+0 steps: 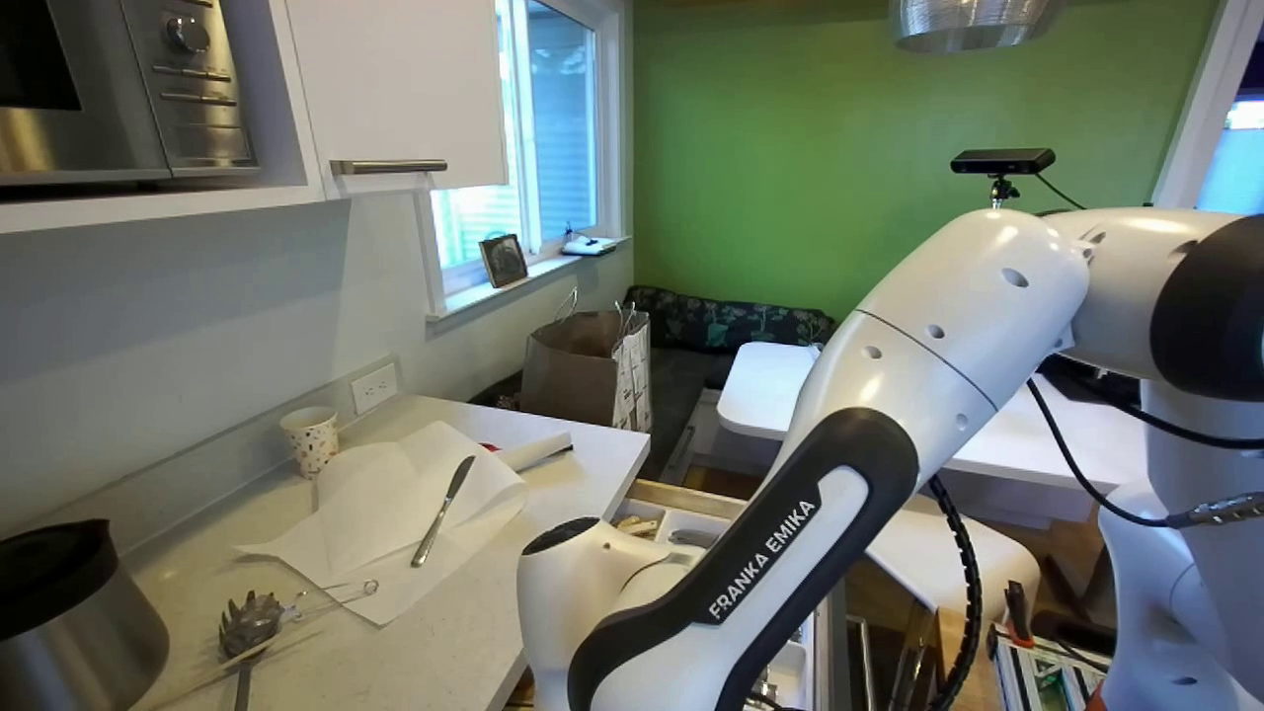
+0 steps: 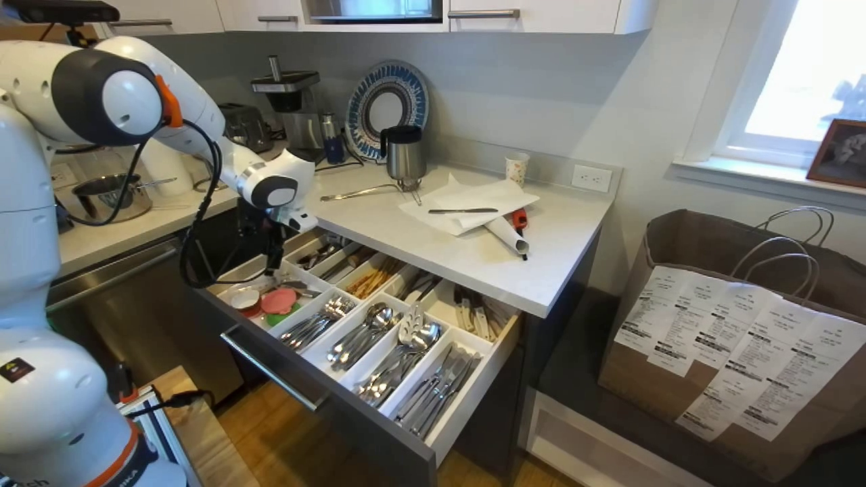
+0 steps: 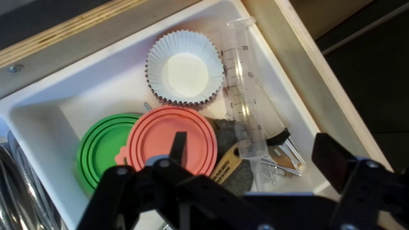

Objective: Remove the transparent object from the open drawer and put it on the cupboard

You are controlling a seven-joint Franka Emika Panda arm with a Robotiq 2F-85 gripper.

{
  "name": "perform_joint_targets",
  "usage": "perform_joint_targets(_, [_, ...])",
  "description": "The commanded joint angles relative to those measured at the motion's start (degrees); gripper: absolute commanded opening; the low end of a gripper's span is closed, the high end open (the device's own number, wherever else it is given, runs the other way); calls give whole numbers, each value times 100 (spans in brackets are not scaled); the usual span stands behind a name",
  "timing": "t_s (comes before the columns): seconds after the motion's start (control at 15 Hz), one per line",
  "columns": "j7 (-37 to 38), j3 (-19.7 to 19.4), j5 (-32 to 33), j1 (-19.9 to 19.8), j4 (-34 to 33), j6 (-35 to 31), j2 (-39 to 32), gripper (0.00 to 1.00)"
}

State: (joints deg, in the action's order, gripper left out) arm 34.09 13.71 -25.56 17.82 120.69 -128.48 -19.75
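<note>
The transparent object is a clear graduated tube [image 3: 244,95] with a narrow tip, like a syringe. It lies in a white compartment of the open drawer [image 2: 477,409], along one side wall in the wrist view. My gripper [image 3: 250,147] is open and empty above that compartment. The tube's lower end shows between the fingers, apart from both. In an exterior view the gripper [image 2: 274,257] hangs at the drawer's far left compartment, and I cannot make out the tube there. The white countertop [image 2: 358,216] over the cupboard stands behind the drawer. The gripper is hidden in an exterior view.
A pink lid [image 3: 172,137], green lid [image 3: 105,150], paper baking cups [image 3: 185,70] and a wooden-handled brush [image 3: 227,164] share the compartment. The counter holds paper [image 2: 467,203], a knife [image 2: 463,210], a patterned cup [image 2: 516,168] and a steel jug [image 2: 406,159].
</note>
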Motion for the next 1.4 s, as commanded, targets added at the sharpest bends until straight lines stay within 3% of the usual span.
perform_joint_targets(0.0, [-423,24,67,17,-229,18,-379,100])
perform_joint_targets(0.47, [-1030,33,84,69,-662,40,-965,99])
perform_joint_targets(0.53, [-1060,34,73,75,-741,60,-1038,87])
perform_joint_targets(0.73, [-1010,2,96,120,-928,105,-1217,68])
perform_joint_targets(0.87, [-1000,-2,80,125,-1000,121,-1315,63])
perform_joint_targets(1.13, [-980,-18,99,137,-1062,149,-1452,64])
perform_joint_targets(1.2, [-967,-25,114,144,-1064,159,-1469,59])
perform_joint_targets(1.33, [-931,-37,144,164,-1056,177,-1468,35])
